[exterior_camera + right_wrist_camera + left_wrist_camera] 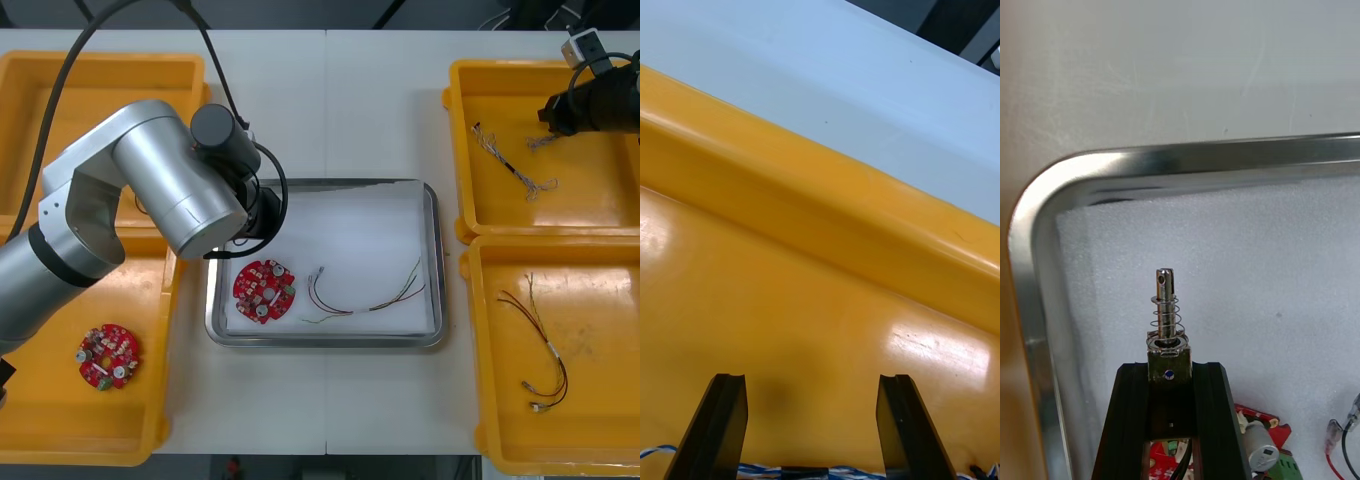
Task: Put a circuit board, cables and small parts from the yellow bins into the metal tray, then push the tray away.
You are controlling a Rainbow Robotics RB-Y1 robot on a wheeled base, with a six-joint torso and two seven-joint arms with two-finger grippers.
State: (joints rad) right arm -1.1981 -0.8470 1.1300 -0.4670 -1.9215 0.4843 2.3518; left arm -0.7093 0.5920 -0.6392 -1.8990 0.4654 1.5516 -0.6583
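Note:
My left gripper (1171,373) is shut on a small metal part (1168,315) with a spring on its pin, held above the white inside of the metal tray (1187,154) near its far left corner. In the front view the left arm's wrist (235,170) covers that corner of the tray (432,260). A red circuit board (264,290) and a thin red, green and black cable (365,298) lie in the tray. My right gripper (811,390) stands open low over the far right yellow bin (585,210), with a twisted blue and white cable (752,471) at the base of its fingers.
A second red circuit board (108,356) lies in the near left bin (60,440). The near right bin (600,440) holds a red and black cable (545,350). More blue and white cable (510,168) lies in the far right bin. The far left bin (30,70) sits behind the left arm.

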